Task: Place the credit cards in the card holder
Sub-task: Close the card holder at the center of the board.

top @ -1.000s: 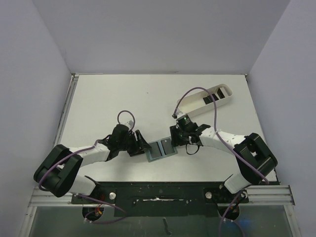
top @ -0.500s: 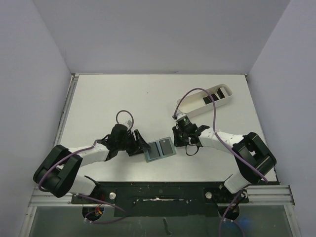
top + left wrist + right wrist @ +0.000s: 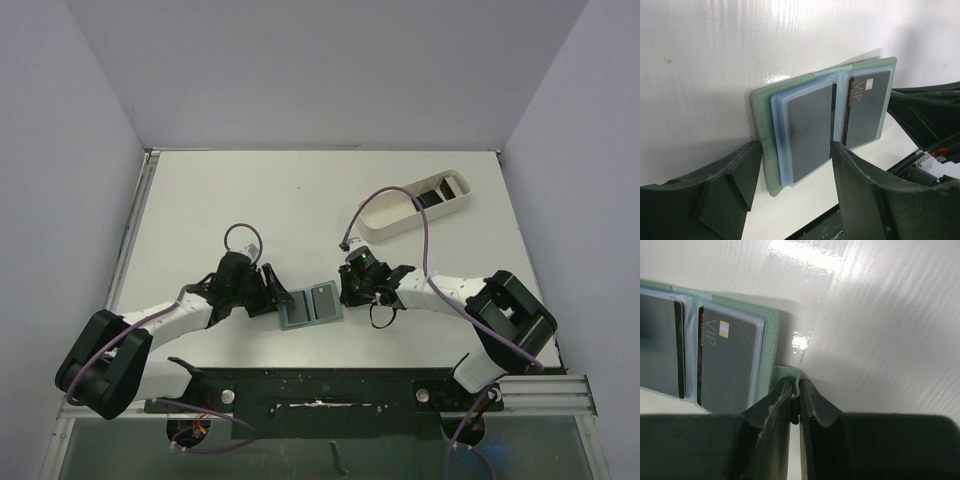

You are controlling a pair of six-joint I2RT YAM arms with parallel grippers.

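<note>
The grey-green card holder (image 3: 309,303) lies open flat on the table between my grippers. Dark cards sit in both bluish pockets, a plain one on the left (image 3: 810,131) and one marked VIP on the right (image 3: 727,362). My left gripper (image 3: 795,165) is open, its fingers either side of the holder's left half. My right gripper (image 3: 796,390) is shut on the holder's small snap tab (image 3: 788,373) at its right edge. More black cards (image 3: 433,193) lie in the white tray.
A long white oblong tray (image 3: 393,218) stands at the back right, with the right arm's purple cable (image 3: 425,225) looping over it. The black base rail (image 3: 320,385) runs along the near edge. Grey walls close in the table.
Both grippers and the open card holder have shifted to the left and slightly toward the near edge. The right gripper has closed on the tab.
</note>
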